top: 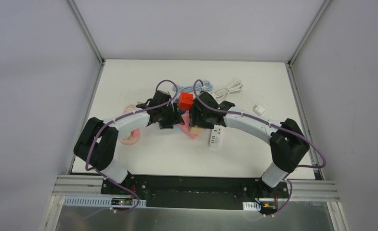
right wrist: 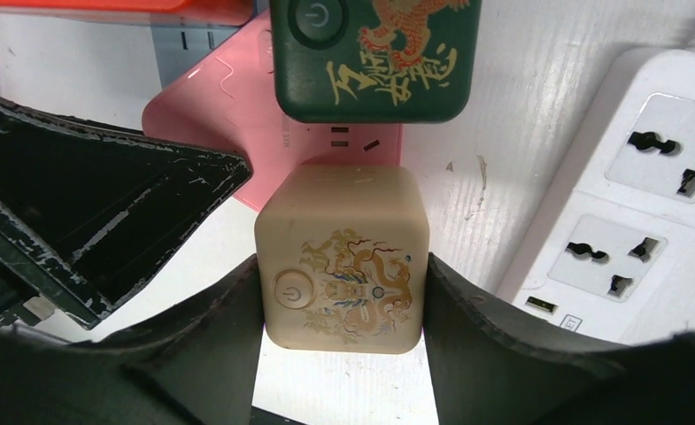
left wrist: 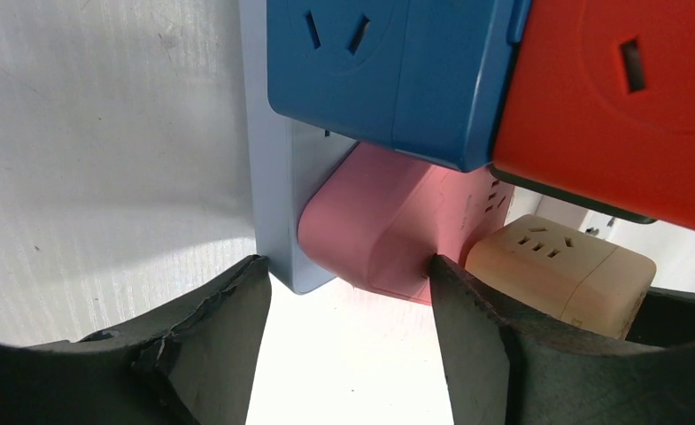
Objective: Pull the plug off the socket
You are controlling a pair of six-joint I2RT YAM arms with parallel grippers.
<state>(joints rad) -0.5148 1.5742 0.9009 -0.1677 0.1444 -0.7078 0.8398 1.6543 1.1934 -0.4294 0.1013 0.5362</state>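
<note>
Right gripper point(right wrist: 342, 266) was clamped on the beige plug point(right wrist: 339, 230); left gripper point(left wrist: 345, 261) straddled the pink socket point(left wrist: 388, 221), its grip unclear. Grasping step, I judged; next needed a straight pull.

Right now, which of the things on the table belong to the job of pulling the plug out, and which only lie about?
Job: beige cube plug, right pincer closed on it; pink socket strip, left pincer at its end.
Lying about: blue cube, red cube, green cube, white power strip, white cable, small white adapter.
</note>
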